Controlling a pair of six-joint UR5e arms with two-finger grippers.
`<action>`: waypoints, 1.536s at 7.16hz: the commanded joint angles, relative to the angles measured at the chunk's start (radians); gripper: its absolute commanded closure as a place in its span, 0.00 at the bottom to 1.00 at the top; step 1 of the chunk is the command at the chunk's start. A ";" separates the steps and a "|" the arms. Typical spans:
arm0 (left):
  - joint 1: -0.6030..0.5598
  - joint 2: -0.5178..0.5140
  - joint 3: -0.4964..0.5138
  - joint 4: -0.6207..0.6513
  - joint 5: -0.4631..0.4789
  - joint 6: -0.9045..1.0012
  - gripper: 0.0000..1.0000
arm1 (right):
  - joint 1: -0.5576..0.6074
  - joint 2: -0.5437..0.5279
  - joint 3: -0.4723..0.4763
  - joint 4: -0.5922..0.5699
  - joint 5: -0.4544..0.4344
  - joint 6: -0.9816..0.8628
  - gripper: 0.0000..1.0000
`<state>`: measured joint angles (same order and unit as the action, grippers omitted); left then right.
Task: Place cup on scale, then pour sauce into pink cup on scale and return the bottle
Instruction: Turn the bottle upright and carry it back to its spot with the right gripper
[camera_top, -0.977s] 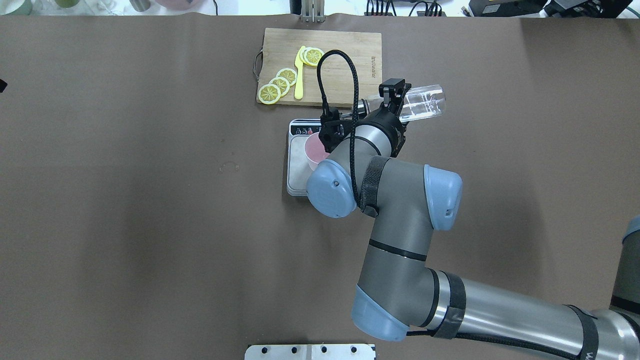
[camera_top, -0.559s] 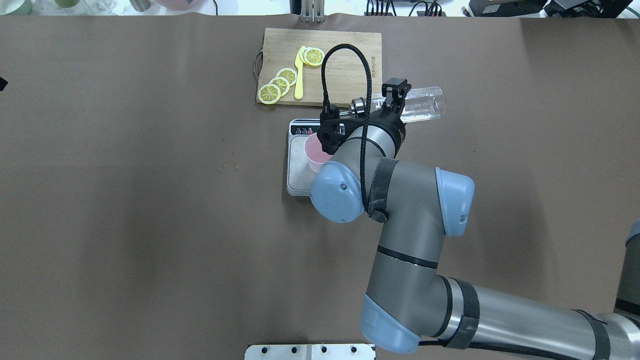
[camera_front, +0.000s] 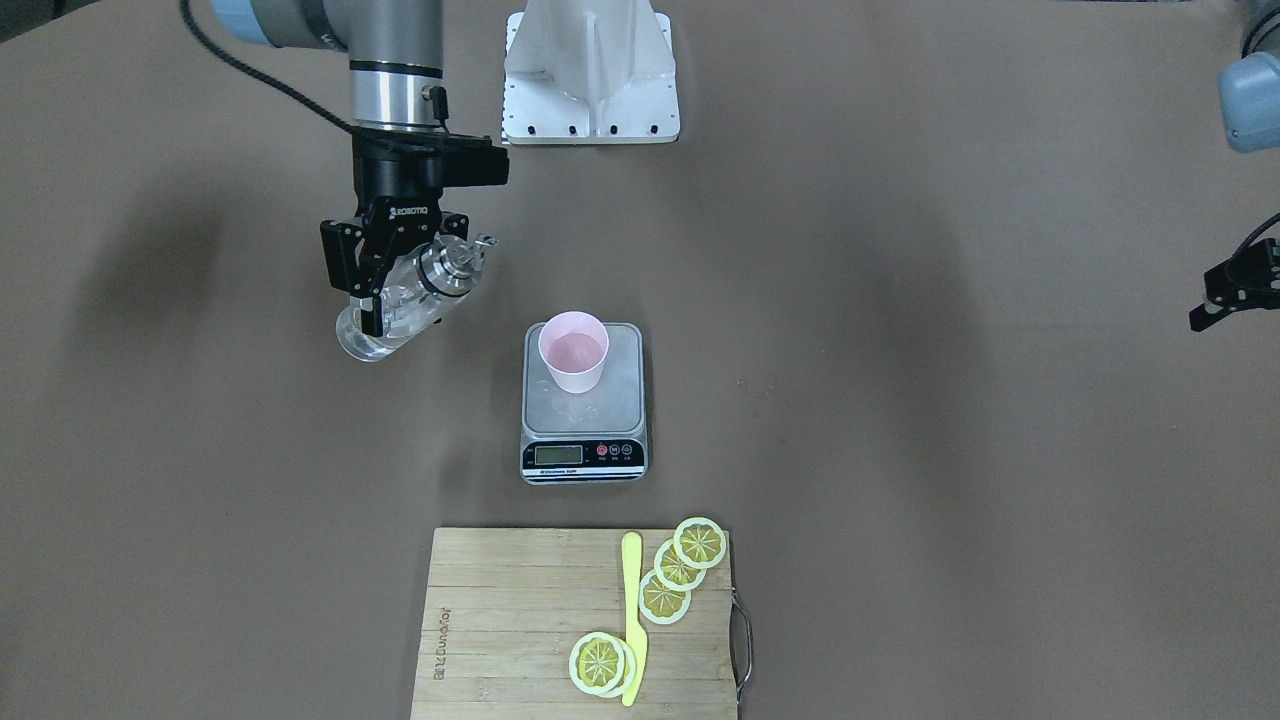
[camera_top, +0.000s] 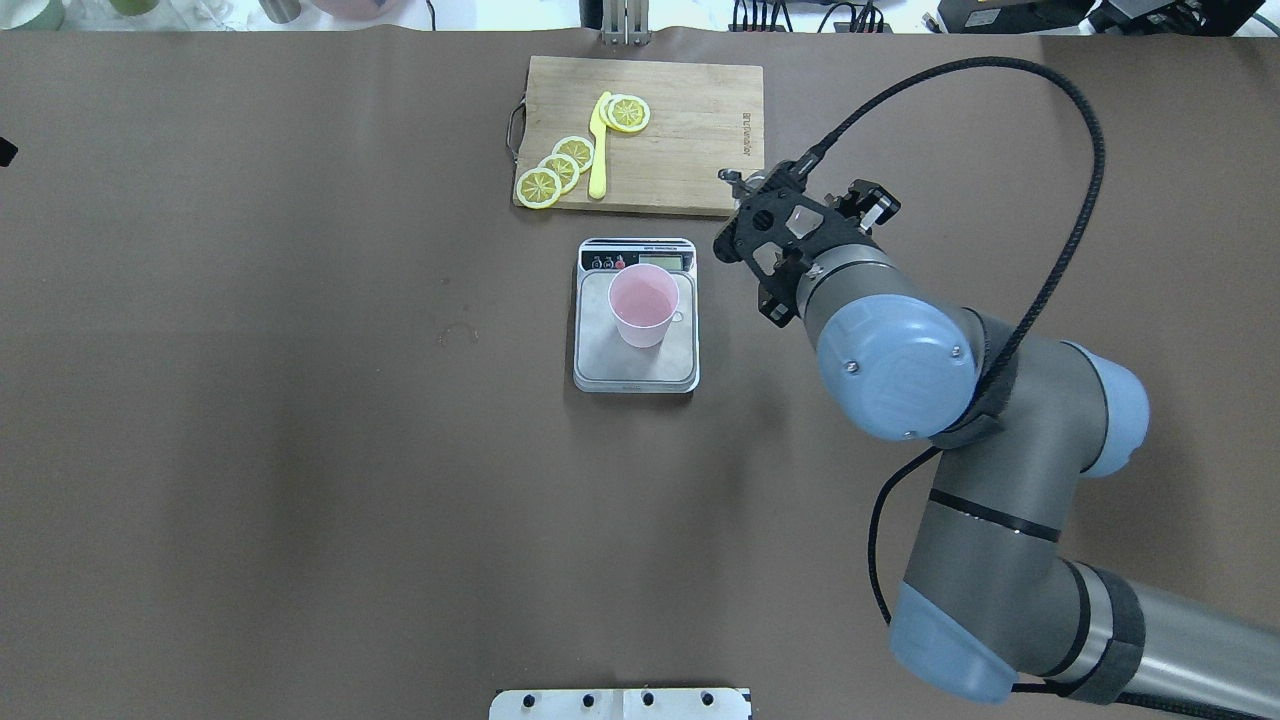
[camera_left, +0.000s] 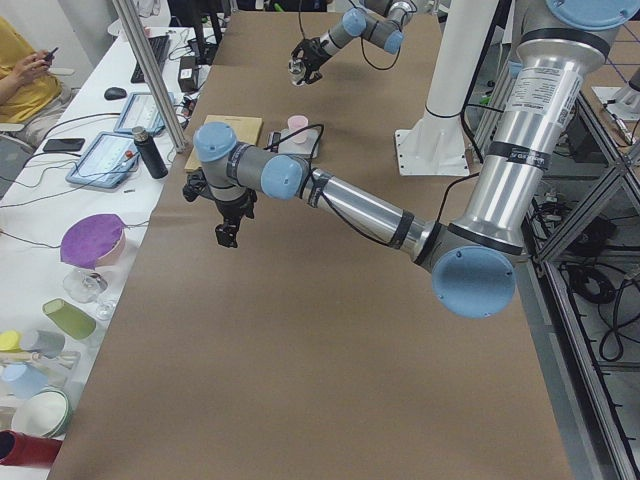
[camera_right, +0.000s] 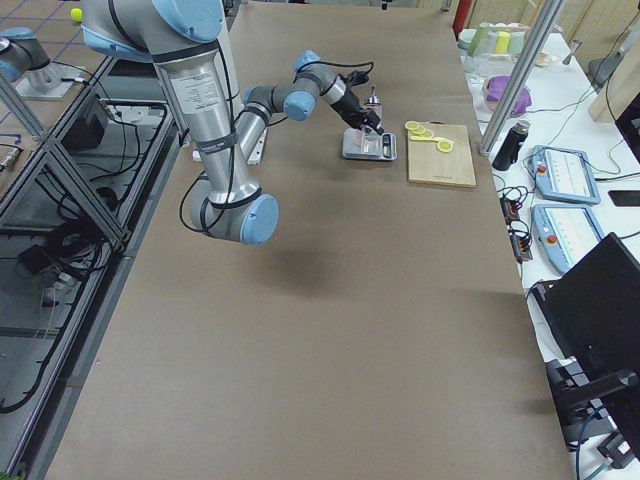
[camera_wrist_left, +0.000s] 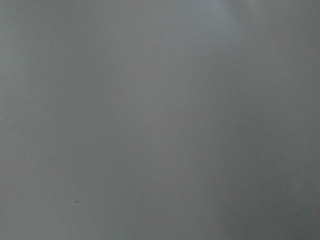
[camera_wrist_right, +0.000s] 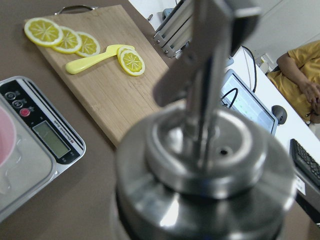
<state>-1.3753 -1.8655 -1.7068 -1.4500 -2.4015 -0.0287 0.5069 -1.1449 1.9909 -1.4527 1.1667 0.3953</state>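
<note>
R fingers are gripping the bottle mid-body; glass prob. slick, fragile, light. L fingers: holding nothing; open or closed, can't tell.

Clear glossy glass for the bottle, mirror-bright metal on its pourer cap. Brushed steel atop the scale; smooth matt cup; grained wooden cutting board; matt brown table cover.

Silver-grey arm, pale-blue joint caps, braided black cable, black seemingly ROBOTIQ-marked claw.
</note>
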 joint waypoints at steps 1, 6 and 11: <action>0.002 -0.017 0.009 -0.019 0.005 0.004 0.00 | 0.088 -0.102 -0.003 0.249 0.164 0.216 1.00; 0.004 -0.060 0.104 -0.141 0.005 0.001 0.00 | 0.099 -0.258 -0.131 0.593 0.202 0.468 1.00; 0.004 -0.058 0.101 -0.141 0.005 0.001 0.00 | 0.050 -0.303 -0.288 0.802 0.142 0.482 1.00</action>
<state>-1.3714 -1.9237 -1.6057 -1.5907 -2.3961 -0.0276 0.5715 -1.4469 1.7124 -0.6576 1.3300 0.8775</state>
